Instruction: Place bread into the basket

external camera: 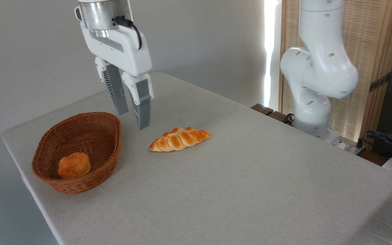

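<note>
The bread (74, 165), a small round orange-golden bun with a lumpy top, lies inside the brown wicker basket (95, 120) near its front end, at the table's left. My gripper (133, 119) hangs open in the air above the table, to the right of the basket's far rim and well clear of the bun. Nothing is between its grey fingers (142, 109).
A longer braided golden loaf (179, 139) lies on the grey table (250, 177) just right of the gripper. The arm's white base (313, 102) stands at the table's far right edge, with a slatted wooden screen behind it. The table's left edge runs close beside the basket.
</note>
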